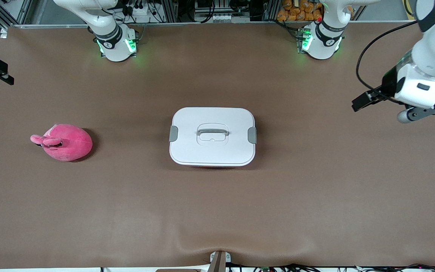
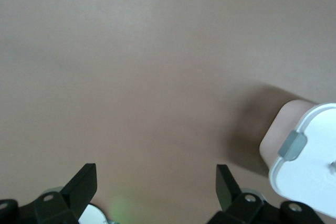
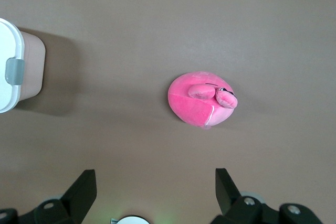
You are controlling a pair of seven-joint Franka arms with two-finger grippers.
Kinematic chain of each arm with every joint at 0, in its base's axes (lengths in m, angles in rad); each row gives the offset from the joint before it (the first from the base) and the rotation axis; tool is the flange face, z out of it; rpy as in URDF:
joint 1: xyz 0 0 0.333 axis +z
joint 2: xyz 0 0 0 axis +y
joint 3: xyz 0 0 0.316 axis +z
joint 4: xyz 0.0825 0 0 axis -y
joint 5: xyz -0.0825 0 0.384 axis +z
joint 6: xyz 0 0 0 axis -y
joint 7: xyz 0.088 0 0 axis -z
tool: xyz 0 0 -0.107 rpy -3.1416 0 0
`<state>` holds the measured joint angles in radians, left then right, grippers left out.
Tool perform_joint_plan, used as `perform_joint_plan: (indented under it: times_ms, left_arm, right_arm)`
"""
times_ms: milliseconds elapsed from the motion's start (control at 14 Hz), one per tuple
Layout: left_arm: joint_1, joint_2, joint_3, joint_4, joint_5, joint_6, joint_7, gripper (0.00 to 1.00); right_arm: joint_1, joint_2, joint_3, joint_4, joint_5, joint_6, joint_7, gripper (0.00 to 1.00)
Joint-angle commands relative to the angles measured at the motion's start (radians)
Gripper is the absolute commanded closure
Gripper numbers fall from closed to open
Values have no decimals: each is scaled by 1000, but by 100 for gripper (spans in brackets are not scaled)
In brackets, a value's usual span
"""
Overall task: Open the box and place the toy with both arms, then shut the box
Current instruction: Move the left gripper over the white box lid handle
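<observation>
Front view, box: I see the box (image 1: 212, 136) shut at mid-table, white lid on, long axis running from one arm's end of the table toward the other, a grey clip at each short end.
Toy: the toy (image 1: 66, 142) lies well apart from the box, toward the right arm's end.
Left gripper: the left gripper (image 2: 156, 184) hangs empty with its jaws spread wide over bare table near its own end; the box's nearer clip (image 2: 292, 146) lies off to one side of it.
Right gripper: the right gripper (image 3: 156, 187) is empty and wide open, high over the toy's side of the table.
Judgement: I'd send each arm to its nearer clip first.
</observation>
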<state>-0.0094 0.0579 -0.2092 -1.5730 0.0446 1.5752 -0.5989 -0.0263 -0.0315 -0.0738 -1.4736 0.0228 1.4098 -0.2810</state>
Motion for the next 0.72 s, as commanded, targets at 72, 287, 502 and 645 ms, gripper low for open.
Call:
perform_joint_plan:
  times_ms: [72,287,502,645]
  left_arm:
    - [-6,34,-28,19,1,26,-80,0]
    - [-46,65,-41,25,9,38,-197,0]
    - [-99,94,-41,25,12,72,-295,0]
    - [-138,114,-41,25,17,72,-344,0]
  right_arm:
    - [0,5,0,15,-3,-12,14,0]
    - [-1,5,0,15,-3,-12,14,0]
    - [-3,5,-1,15,-1,-12,14,0]
    - [-3,5,-1,15,-1,-12,14,0]
